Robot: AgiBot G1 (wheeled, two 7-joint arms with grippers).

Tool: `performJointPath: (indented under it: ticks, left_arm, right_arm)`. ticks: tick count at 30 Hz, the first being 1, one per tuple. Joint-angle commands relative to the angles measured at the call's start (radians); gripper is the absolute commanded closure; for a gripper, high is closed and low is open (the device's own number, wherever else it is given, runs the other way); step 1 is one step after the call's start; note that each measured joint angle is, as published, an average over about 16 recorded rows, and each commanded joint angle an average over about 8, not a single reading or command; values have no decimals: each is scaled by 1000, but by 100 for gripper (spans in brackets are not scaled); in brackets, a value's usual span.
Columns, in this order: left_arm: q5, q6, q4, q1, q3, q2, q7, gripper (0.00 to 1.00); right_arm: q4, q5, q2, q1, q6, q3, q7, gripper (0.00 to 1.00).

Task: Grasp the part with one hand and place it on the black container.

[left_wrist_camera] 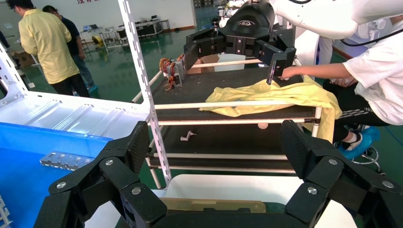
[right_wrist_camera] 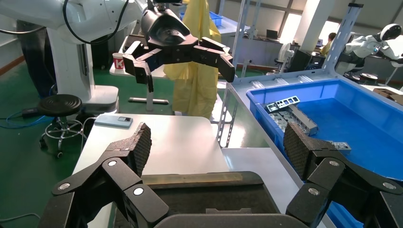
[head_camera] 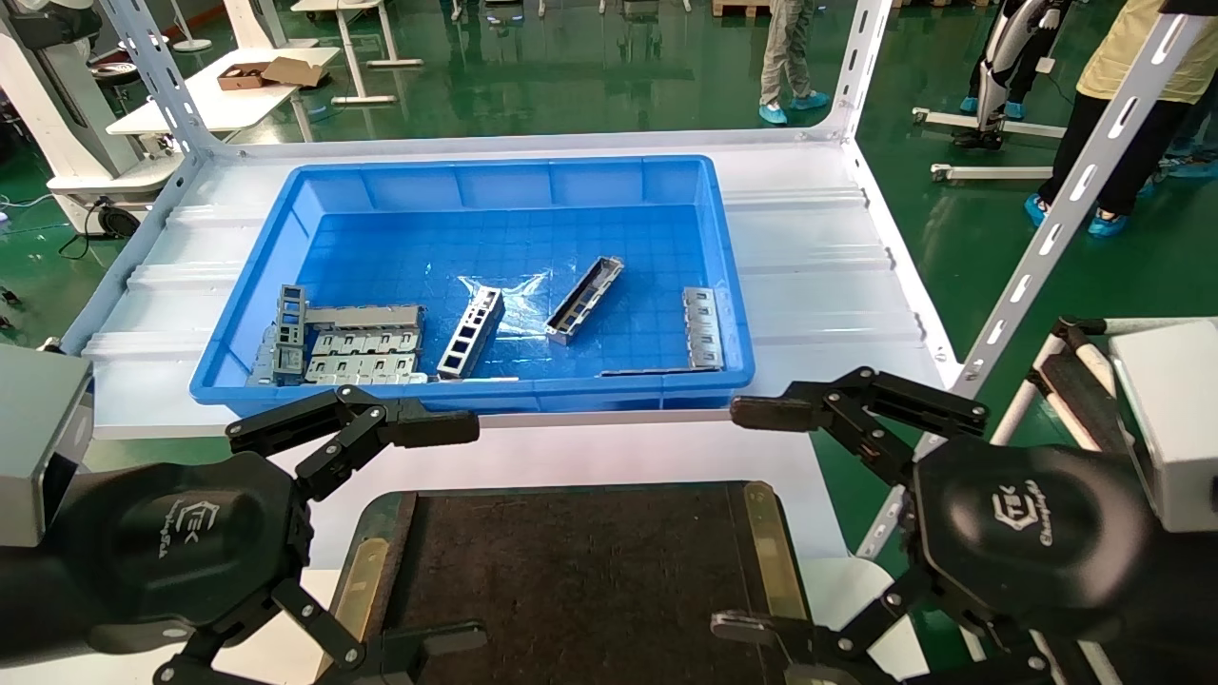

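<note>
part: slim grey channel, lying at a slant on the floor of the blue bin, right of centre, apart from the other pieces.
tray: black, empty, on the tabletop just in front of the bin, between the two arms.
left gripper: low at the tray's left edge, jaws wide, holding nothing.
right gripper: low at the tray's right edge, jaws wide, holding nothing.
step in hand: reach for the part; not yet begun.
doing it well: left arm looks nearer. come down over the bin wall, turn the wrist so the jaws straddle the channel's narrow width, close near mid-length.
watch: ladder strip close on its left, not the target.
doubt: which face of the channel is up, probably the open side, hard to tell.
</note>
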Motion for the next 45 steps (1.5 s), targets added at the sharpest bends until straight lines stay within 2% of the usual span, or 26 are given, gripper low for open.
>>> performJointPath:
  ticks: [1,11,17,23,29,38,45]
  left_arm:
    - [-3,1,-1,2,-1,0,1,0]
    - [80,-32,41,-63,34,22,-30,0]
    - [203,-87,98,-166,85,90,-42,0]
    - [372,-180,213,-294,155,210,-30,0]
    - [498,-255,398,-426,215,347,-15,0]
    - [626,-393,759,-590,280,564,30,0]
    - [688,-520,995,-664,312,702,87,0]
  right_arm:
    - [0,0,0,0,0,0,0,0]
    - [-1,0,0,0,0,0,0,0]
    - [-1,0,0,0,0,0,0,0]
    - [-1,0,0,0,0,-1,0,0]
    - [-1,0,0,1,0,-1,0,0]
    - [-1,0,0,1,0,-1,-1,0]
    - [-1,1,0,1,0,-1,-1,0]
